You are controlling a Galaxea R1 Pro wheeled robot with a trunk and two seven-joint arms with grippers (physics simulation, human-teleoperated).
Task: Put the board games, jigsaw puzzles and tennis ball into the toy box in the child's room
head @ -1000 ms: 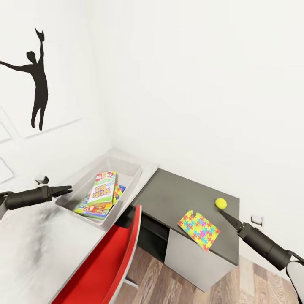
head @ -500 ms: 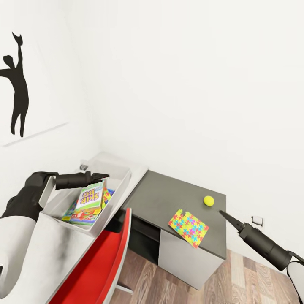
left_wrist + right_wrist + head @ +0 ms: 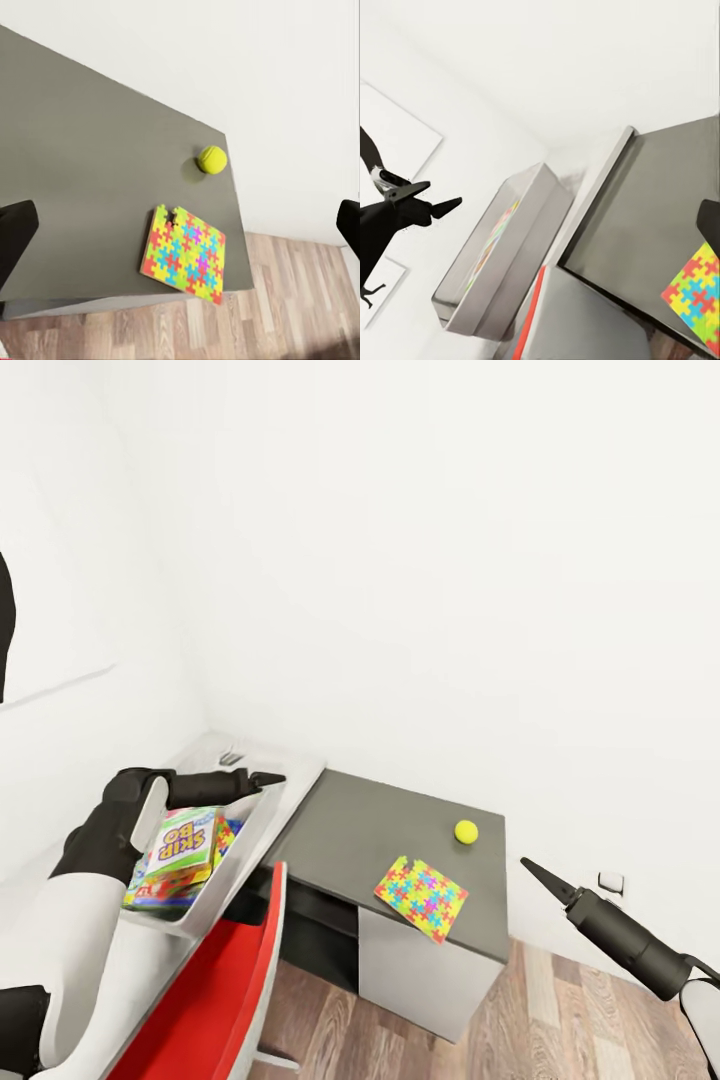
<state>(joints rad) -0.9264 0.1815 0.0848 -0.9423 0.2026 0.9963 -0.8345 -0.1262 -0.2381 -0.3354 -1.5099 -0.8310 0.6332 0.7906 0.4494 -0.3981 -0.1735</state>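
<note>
1. The left gripper (image 3: 268, 779) hangs over the far end of the shallow translucent grey plastic toy box (image 3: 262, 815); its black fingers (image 3: 444, 205) stand spread apart with nothing between them.
2. The right gripper (image 3: 534, 872) hovers off the counter's right edge, above the wood-plank floor (image 3: 560, 1015). Its fingers stand wide open, holding nothing.
3. The toy box sits on the pale grey part of the counter (image 3: 300, 780), by the wall corner. Inside it lies the long colourful Skip-Bo board game box (image 3: 180, 848) on top of other printed boxes, with a bit of mosaic pattern showing just beside it.
4. On the lower dark grey section of the counter (image 3: 360, 830), a thin flat square jigsaw puzzle in yellow, pink, blue and green mosaic (image 3: 421, 884) lies near the front right corner, slightly over the front edge.
5. The small yellow-green tennis ball (image 3: 466, 831) rests near the right edge, behind the puzzle and apart from it.
6. A red chair back (image 3: 215, 1000) stands in front of the pale counter.
</note>
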